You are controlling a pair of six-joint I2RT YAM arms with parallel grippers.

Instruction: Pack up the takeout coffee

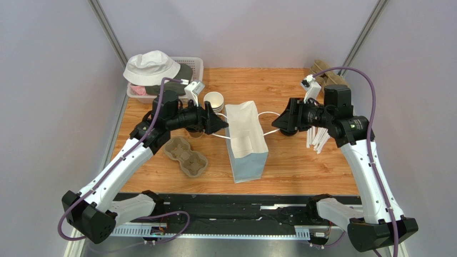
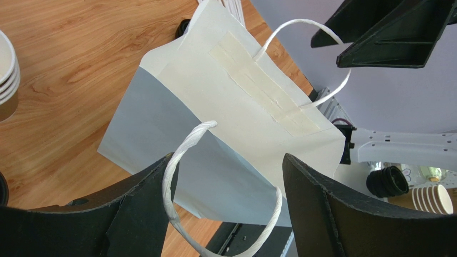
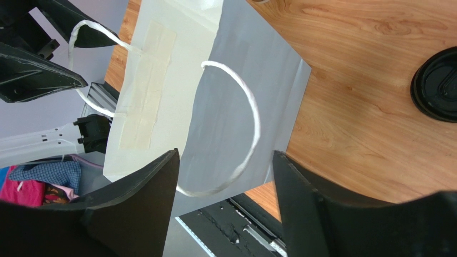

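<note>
Black left fingers (image 2: 129,214) and right fingers (image 3: 134,203) stand wide, each straddling a twisted white handle (image 2: 185,142) of the smooth paper bag (image 1: 244,134) between them. Takeout coffee (image 1: 195,134) seems tucked behind the left fingers on the counter (image 1: 322,171), mostly hidden. Likely light, crushable and spillable, so grip mid-wall and keep it upright.

Cup stack (image 2: 6,75) — half off-frame
</note>
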